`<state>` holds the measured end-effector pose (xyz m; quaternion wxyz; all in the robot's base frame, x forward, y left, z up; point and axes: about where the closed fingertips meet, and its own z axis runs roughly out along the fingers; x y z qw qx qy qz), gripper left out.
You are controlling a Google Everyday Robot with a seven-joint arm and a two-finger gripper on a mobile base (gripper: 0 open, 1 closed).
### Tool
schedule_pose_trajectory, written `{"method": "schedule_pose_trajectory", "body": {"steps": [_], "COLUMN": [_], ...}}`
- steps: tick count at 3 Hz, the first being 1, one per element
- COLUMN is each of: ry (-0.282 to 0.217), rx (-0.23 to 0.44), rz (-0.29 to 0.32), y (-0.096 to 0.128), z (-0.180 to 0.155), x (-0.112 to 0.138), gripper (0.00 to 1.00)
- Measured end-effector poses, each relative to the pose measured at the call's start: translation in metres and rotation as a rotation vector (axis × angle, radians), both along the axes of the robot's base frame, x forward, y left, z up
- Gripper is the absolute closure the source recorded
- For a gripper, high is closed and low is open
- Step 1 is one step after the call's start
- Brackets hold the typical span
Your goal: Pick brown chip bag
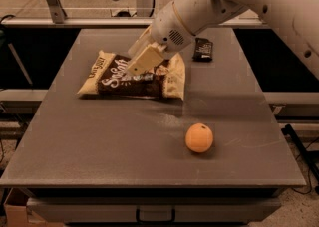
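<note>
Pale end effector (137,66) hangs over the top middle of the brown chip bag (117,80), tilted down toward the left edge of the desk (114,146). It is wide apart and still opening. The bag lies flat in the far-left part of the desk. An orange ball (199,138) sits toward the front edge, and a small black bar (203,50) lies near the far edge.

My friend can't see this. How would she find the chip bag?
On the big grey table, towards the far left, lies a large crinkly dark-brown chip bag with cream ends and white script lettering. The robot's cream claw is right over it. It is far bigger than the round orange ball nearer the front and the small black wrapped bar behind.
</note>
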<state>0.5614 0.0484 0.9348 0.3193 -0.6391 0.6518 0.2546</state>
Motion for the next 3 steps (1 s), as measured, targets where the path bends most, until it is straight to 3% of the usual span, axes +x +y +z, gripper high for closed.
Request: {"method": "schedule_pose_trajectory", "body": {"steps": [1, 3], "ry": [0.005, 0.007], "rx": [-0.044, -0.121], "rz": [0.004, 0.002], "y": [0.009, 0.018], "z": [-0.024, -0.077], "x": [0.0, 0.008], "gripper": [0.0, 0.0]}}
